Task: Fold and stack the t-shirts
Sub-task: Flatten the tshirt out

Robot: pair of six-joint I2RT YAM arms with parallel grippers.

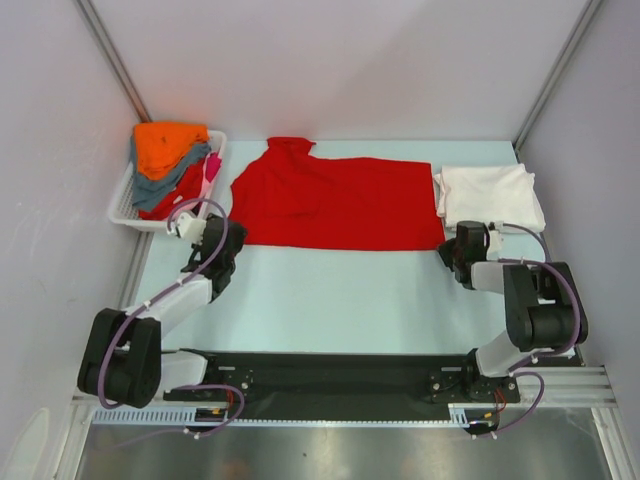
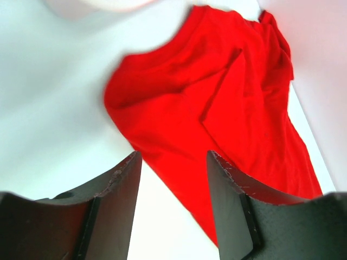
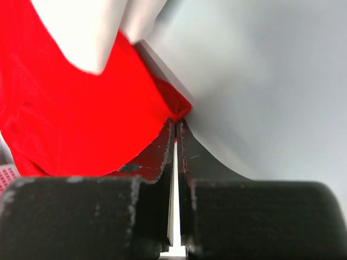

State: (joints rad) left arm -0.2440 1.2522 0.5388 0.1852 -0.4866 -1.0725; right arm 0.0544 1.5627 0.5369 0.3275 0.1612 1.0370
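Red t-shirt (image 1: 340, 205) lies spread flat mid-table. Right gripper (image 3: 177, 125) reaches low, jaws pinched tight on its near right corner, while the left gripper (image 2: 172, 162) hovers half-open by the left hem.

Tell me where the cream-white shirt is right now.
In the top view the cream-white shirt lies folded at the table's far right, beside the red shirt, just beyond the right gripper.
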